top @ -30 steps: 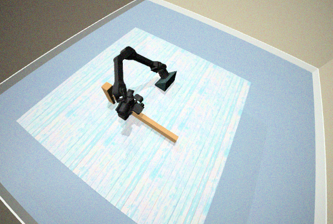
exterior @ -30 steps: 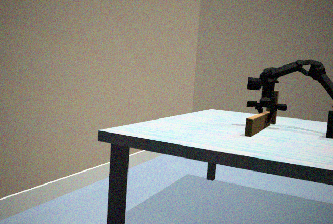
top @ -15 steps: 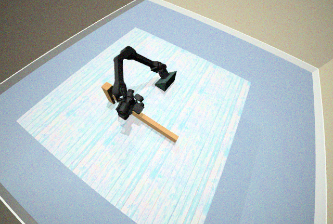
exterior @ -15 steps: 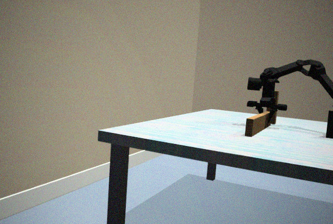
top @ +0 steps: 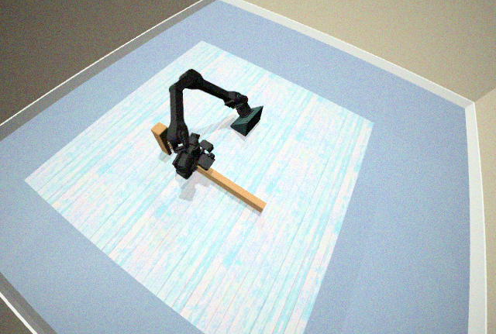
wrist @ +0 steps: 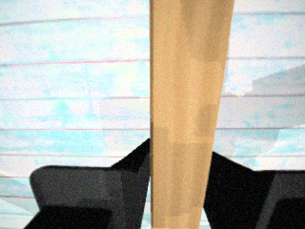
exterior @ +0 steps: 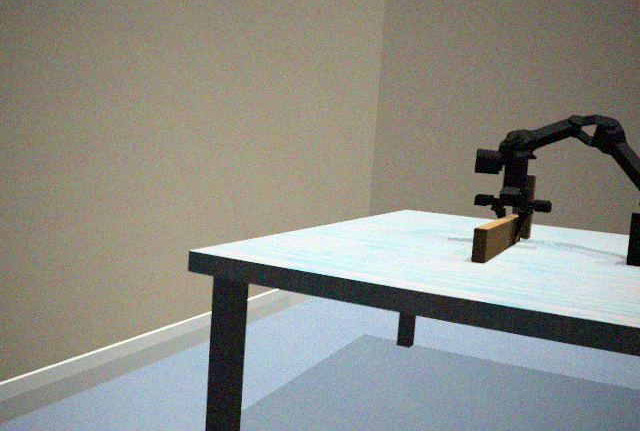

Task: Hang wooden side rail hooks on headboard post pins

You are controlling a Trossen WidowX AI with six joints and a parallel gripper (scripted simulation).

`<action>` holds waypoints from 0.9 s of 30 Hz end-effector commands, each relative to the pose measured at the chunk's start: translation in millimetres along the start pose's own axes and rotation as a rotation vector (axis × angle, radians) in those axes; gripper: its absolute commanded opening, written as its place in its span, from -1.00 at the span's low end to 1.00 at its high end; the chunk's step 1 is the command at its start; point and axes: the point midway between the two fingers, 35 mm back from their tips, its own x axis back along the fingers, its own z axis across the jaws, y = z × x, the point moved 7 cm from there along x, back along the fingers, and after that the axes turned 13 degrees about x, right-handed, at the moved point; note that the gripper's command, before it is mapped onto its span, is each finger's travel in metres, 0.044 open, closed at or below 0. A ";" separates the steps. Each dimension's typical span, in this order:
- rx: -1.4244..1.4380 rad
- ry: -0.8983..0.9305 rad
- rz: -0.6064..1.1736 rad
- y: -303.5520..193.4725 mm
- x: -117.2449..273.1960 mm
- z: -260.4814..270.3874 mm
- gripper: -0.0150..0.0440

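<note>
The wooden side rail [top: 236,191] [exterior: 493,241] [wrist: 187,95] stands on its narrow edge, its far end at or very near the table top. Its other end points toward the post and is hidden behind the gripper in the top view. My gripper [top: 195,167] [exterior: 509,217] [wrist: 168,142] is shut on the rail, one finger on each side, near its post end. The wooden headboard post [top: 159,129] [exterior: 531,188] stands upright behind the gripper. The steel hooks, the slot and the pins cannot be made out, so I cannot tell whether hooks and pins touch.
The arm's dark base [top: 247,121] [exterior: 633,240] stands on the table [top: 288,154] [exterior: 320,255], off to one side of the rail. The arm arches over from the base to the gripper, passing close to the post. Shadows fall beside the rail.
</note>
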 end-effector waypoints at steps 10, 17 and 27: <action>0.012 0.001 0.001 0.7 3.7 0.3 -0.49; 0.012 0.001 0.001 0.8 4.9 0.3 -0.49; 0.012 0.001 0.001 0.8 6.6 0.3 -0.49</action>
